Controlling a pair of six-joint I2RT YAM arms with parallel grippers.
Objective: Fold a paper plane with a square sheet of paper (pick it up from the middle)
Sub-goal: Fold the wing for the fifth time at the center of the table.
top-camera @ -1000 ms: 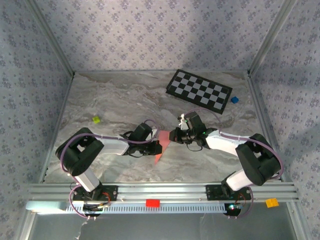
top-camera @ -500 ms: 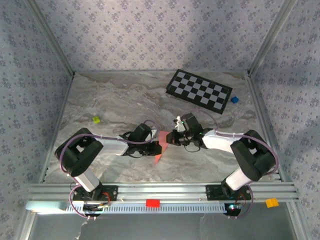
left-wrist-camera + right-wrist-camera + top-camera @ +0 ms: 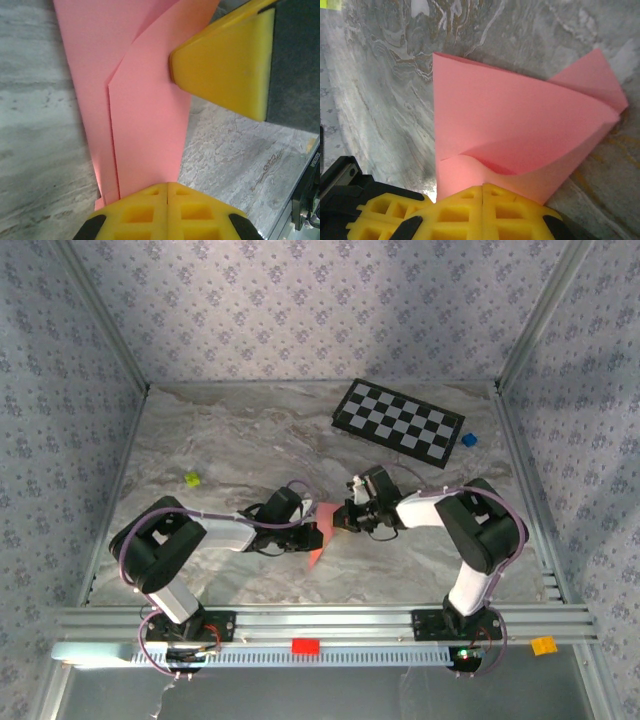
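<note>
Nearest, on the metal rail [image 3: 330,618] at the front edge of the table [image 3: 220,440]: a small red block [image 3: 305,645] in the middle and an orange block [image 3: 543,645] off to the right, both well apart from the work.

Just beyond, at mid-table: the pink-red sheet of paper [image 3: 322,530], pinched from both sides. Left fingers [image 3: 313,533] shut on it from the left, right fingers [image 3: 343,519] shut on it from the right, tips near each other with paper between.

From the left wrist: left fingers [image 3: 167,192] closed tight on the narrow end of the sheet of paper [image 3: 145,115]. Two overlapped layers there, with a straight folded edge running away from the grip. One of the right fingers [image 3: 225,65] pressing at the far side.

From the right wrist: right fingers [image 3: 483,192] closed on a curled lower edge of the sheet of paper [image 3: 520,120]. Fans out into a wedge, with a second flap peeking out at the far corner. Marble underneath; lifted or resting, hard to tell.

Judged from that: past the pick-up and the first folds, no longer a flat square, tapered already. Not yet a slim dart with a clean centre crease. Layers loose and bowed, so sharpening the creases and folding the wings probably left.

Farther back: a yellow-green block [image 3: 192,479] at left, a blue block [image 3: 468,440] far right, and the black-and-white checkerboard [image 3: 398,422] near the back wall, untouched.
</note>
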